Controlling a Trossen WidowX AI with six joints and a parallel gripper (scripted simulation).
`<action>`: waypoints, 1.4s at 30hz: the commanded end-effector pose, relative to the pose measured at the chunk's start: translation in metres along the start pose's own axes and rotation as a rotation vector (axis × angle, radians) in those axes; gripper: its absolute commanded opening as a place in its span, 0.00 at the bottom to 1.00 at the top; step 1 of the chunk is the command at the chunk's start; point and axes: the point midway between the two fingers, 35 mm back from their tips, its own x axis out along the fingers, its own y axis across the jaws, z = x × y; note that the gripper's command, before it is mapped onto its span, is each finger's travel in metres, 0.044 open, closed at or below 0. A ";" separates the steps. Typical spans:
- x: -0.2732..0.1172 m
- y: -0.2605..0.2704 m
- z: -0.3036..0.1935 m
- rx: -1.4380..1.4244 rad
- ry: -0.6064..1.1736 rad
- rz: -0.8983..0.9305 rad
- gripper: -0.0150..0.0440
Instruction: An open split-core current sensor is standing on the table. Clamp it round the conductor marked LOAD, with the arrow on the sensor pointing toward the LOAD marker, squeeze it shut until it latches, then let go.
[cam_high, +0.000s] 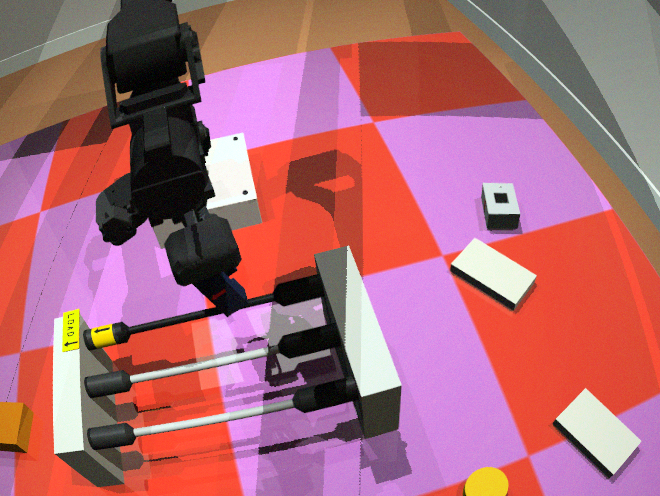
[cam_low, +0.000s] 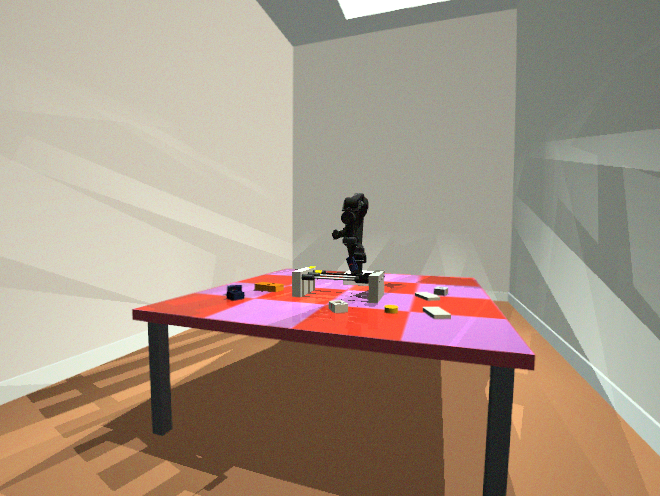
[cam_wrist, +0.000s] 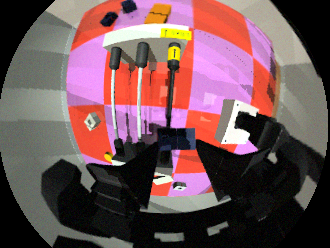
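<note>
The dark blue current sensor (cam_high: 234, 296) (cam_wrist: 176, 141) is between the fingers of my gripper (cam_high: 226, 292) (cam_wrist: 176, 143), which is shut on it. In the top view the sensor overlaps the dark LOAD conductor (cam_high: 176, 318) (cam_wrist: 171, 97), right of its middle. The wrist view shows the conductor running up to the sensor's left part. Whether the sensor encloses it, and whether its jaw is open, cannot be told. A small red mark shows on the sensor, but its arrow direction is unreadable. The yellow LOAD marker (cam_high: 70, 330) (cam_wrist: 176, 34) is on the left end block, beside a yellow arrow sleeve (cam_high: 102, 335) (cam_wrist: 174, 53).
Two pale conductors (cam_high: 200, 368) (cam_high: 213, 418) run beside the dark one, between the left end block (cam_high: 68, 405) and right end block (cam_high: 373, 352). A white box (cam_high: 232, 170) is behind. White slabs (cam_high: 493, 272) (cam_high: 597, 432), a holed block (cam_high: 500, 213) and an orange block (cam_high: 13, 426) lie around.
</note>
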 end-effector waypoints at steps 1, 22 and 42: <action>-0.001 0.007 0.002 0.121 -0.005 0.009 0.25; 0.026 0.010 0.002 0.144 -0.004 0.009 0.25; 0.049 0.009 0.001 0.140 0.000 0.009 0.25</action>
